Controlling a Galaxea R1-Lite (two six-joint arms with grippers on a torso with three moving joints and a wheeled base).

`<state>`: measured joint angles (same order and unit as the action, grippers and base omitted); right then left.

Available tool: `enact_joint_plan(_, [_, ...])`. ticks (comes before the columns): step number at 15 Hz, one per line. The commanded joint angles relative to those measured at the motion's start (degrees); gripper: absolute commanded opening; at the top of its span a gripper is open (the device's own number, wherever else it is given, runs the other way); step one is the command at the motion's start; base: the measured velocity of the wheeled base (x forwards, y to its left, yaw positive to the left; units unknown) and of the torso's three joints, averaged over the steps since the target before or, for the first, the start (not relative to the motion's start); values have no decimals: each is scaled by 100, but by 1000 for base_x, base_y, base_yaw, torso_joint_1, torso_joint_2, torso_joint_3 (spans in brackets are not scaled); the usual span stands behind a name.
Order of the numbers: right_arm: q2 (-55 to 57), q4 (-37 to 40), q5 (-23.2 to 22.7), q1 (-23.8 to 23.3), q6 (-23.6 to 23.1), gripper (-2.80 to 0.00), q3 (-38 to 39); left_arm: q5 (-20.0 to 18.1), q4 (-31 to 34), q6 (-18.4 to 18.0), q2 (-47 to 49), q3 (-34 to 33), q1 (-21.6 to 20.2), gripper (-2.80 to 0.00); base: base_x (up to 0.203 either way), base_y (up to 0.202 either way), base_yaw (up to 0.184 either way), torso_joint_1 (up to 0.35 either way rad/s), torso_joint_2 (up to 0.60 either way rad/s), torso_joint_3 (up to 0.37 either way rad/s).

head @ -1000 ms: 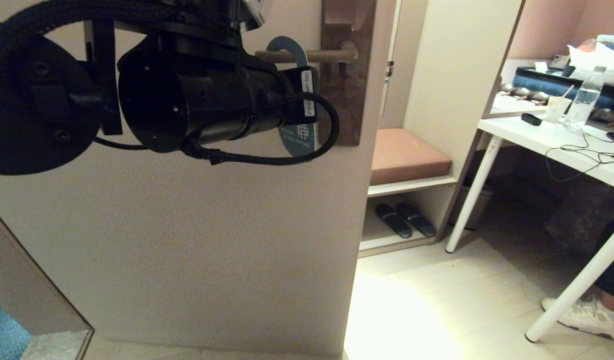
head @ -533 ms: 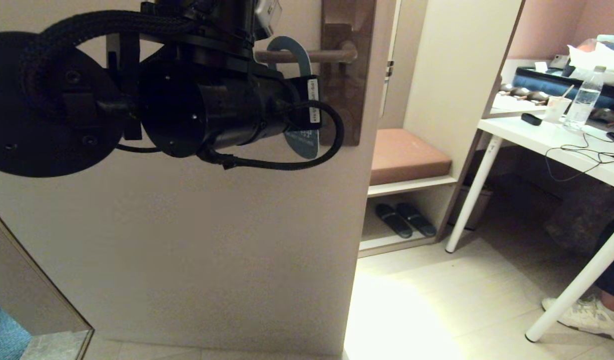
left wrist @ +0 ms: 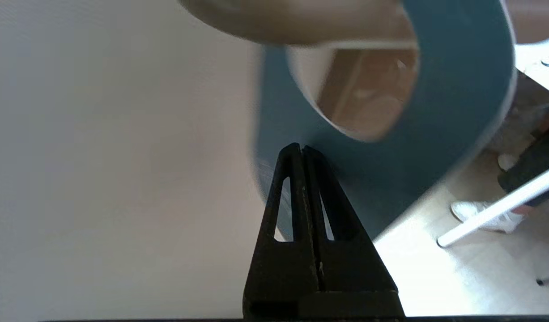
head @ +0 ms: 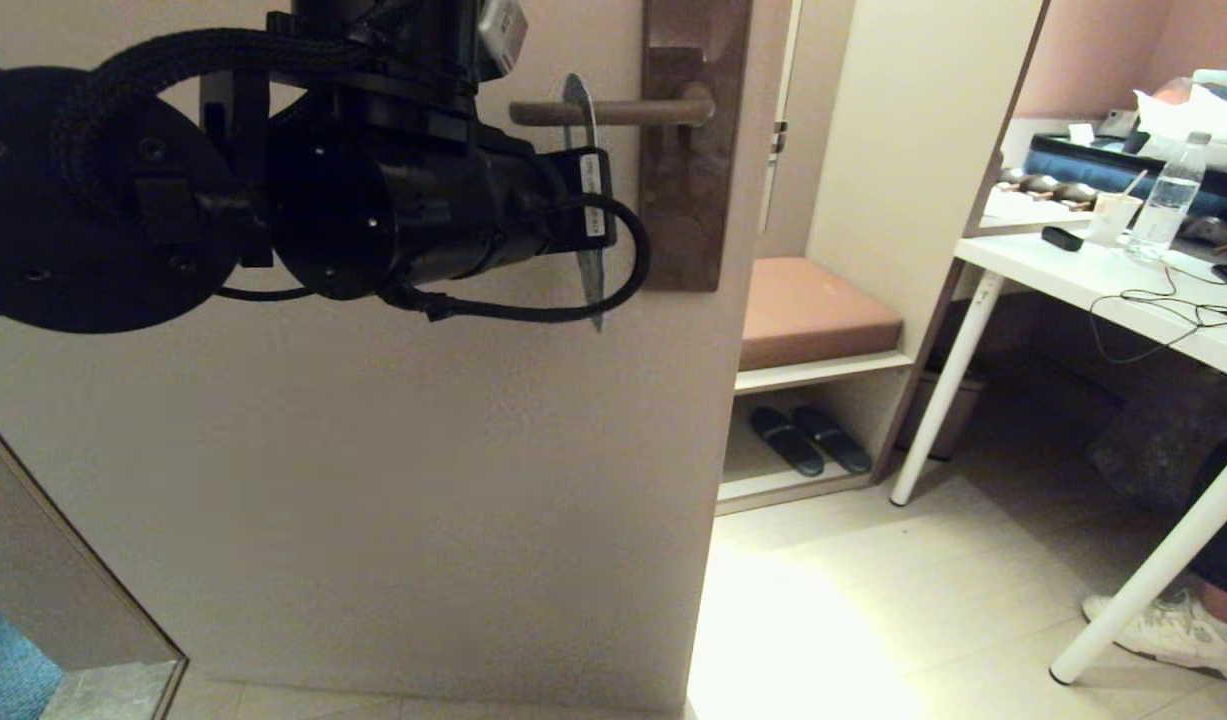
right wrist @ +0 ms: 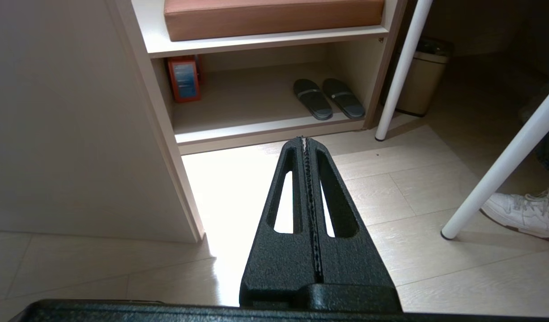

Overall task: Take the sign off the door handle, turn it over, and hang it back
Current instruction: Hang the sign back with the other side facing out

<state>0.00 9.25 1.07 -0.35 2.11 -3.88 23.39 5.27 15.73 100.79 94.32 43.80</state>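
At the pale door, up by the lock side: the sign, hung by its round hole over the door handle and turned edge-on to the head camera, a thin upright sliver just short of the dark brown backplate. Slate-blue face toward the left wrist camera, the handle's bar threaded through the hole above.

Left arm raised across the door from the robot's left, black and bulky, cable looped beneath it. Left gripper narrowed to nothing, both fingers pressed flat together, nothing clamped between them; tips set against the blue card just below the hole, or a hair in front of it. Contact impossible to tell from either view.

Right gripper out of the head camera's sight, held low, likewise pinched closed and empty, aimed down at the light wood floor before an open shelf unit.

Around the doorway: a brown seat cushion on the upper shelf, a pair of dark slippers below it, a small orange item propped in the shelf's corner. Off to the robot's right, a white table on slanted legs, with a water bottle among clutter, and a white sneaker by one leg.
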Motion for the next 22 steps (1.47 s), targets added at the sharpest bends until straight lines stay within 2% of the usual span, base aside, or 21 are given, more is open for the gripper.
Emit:
enact_joint_plan(1, [0, 6, -2, 0, 0, -280, 1, 7, -8, 1, 11, 26, -91, -280, 0, 0, 0, 0, 0, 0])
enact_joint_plan(8, [0, 6, -2, 0, 0, -280, 1, -28, -17, -131, 133, 279, -68, -280, 0, 0, 0, 0, 0, 0])
enact_joint_plan(22, [0, 6, 6, 0, 0, -280, 1, -28, -34, -131, 283, 387, 384, -280, 0, 0, 0, 0, 0, 0])
